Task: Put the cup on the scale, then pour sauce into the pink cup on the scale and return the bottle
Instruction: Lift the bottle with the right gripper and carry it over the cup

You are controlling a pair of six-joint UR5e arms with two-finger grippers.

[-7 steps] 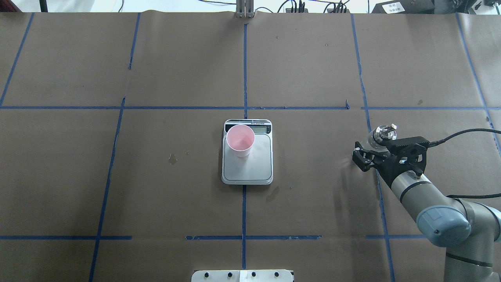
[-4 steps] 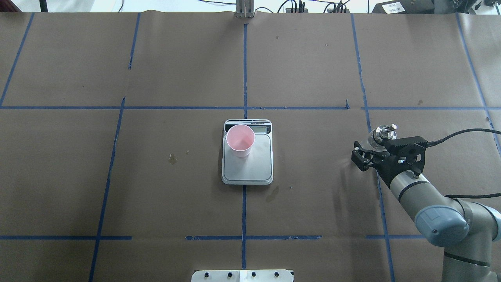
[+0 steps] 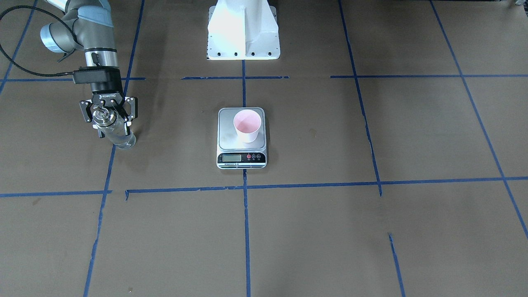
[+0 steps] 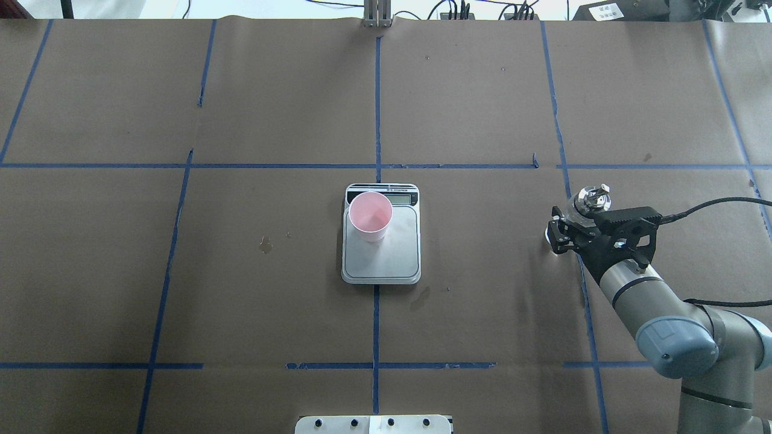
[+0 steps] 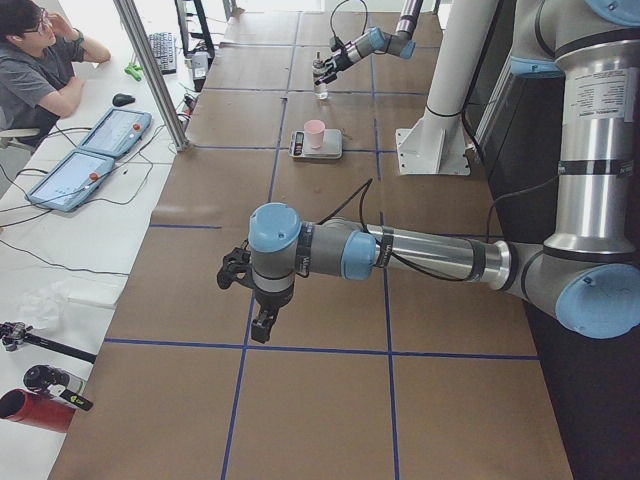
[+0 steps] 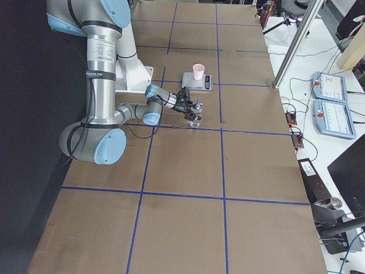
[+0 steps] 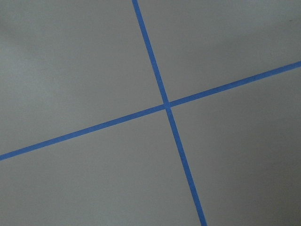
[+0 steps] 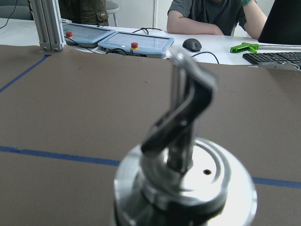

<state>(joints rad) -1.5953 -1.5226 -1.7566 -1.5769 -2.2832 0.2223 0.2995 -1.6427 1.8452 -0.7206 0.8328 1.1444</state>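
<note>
The pink cup (image 4: 370,216) stands upright on the far left part of the scale (image 4: 386,259), also in the front view with the cup (image 3: 247,123) on the platform (image 3: 226,138). The clear bottle (image 4: 591,197) with metal spout stands at the table's right side (image 3: 113,130). My right gripper (image 4: 573,222) is shut around its body (image 3: 112,126). The spout fills the right wrist view (image 8: 188,179). My left gripper (image 5: 262,325) shows only in the left side view, high over the table far from the scale. It is open.
Brown paper with blue tape lines (image 4: 376,120) covers the table. Small dark stains (image 4: 265,244) lie left of the scale. The robot's white base (image 3: 243,33) is at the table's near edge. A seated operator (image 5: 40,60) and tablets sit at a bench beyond the far edge.
The right gripper's fingers have drawn in around the bottle. The bottle's top has shifted slightly away from the robot in the overhead view. Cup and scale have not moved.
</note>
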